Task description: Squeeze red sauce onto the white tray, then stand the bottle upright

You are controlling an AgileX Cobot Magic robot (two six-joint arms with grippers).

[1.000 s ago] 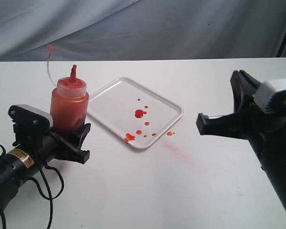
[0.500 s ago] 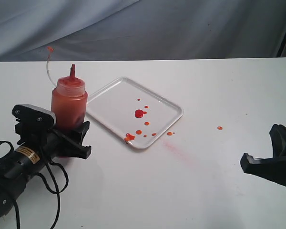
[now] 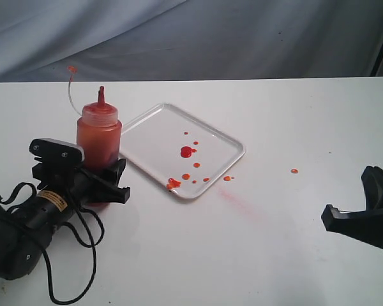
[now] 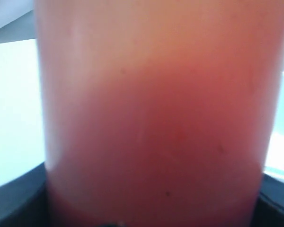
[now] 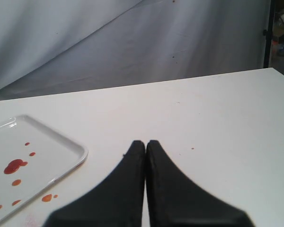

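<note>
One bottle (image 3: 99,137) stands upright on the white table (image 3: 274,115), just beside the tray (image 3: 147,131) at its 9 o'clock. Its red nozzle (image 3: 101,94) points straight up, and one small cap (image 3: 71,68) hangs on a thin tether at the bottle's 11 o'clock. Red sauce (image 4: 151,156) fills most of the bottle. No writing shows on it.

The left gripper (image 3: 97,173) reaches in from the bottle's 7 o'clock. Its two black fingers (image 4: 16,201) press against opposite sides of the bottle low down, gripping it. A yellow label (image 3: 51,201) sits on that arm, with print too small to read.

On the one tray lie about nine marks of sauce. There is one larger blob near the middle, a smeared patch at the near rim, and small round drops between and around them. Two more drops lie off the tray on the table: one touching close to its near edge, one (image 3: 294,171) well apart at 3 o'clock. A faint pink smear (image 3: 242,204) runs from the tray's near corner toward 5 o'clock.

The right gripper (image 5: 146,142) is raised at the tray's 4 o'clock, well apart. Its fingers are pressed together with nothing between them. A grey cloth (image 3: 179,38) hangs behind the table.
</note>
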